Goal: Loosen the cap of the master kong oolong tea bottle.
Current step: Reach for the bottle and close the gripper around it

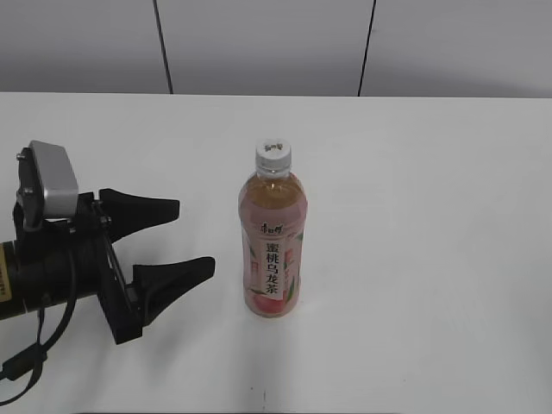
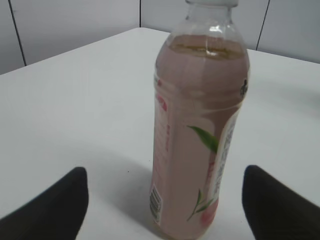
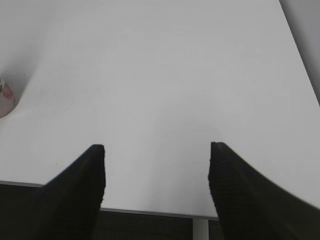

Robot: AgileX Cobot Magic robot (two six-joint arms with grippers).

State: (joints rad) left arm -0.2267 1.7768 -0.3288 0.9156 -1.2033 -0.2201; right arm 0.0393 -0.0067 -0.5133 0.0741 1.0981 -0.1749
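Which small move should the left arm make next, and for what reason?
Probably advance the left tool to bracket the bottle. Its jaws stand open, level with the label and apart from it; the bottle stands upright with the cap on, untouched.

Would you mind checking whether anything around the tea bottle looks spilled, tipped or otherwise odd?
Nothing stands out. The bottle stands upright on the white table with its cap on, and no liquid shows around its base.
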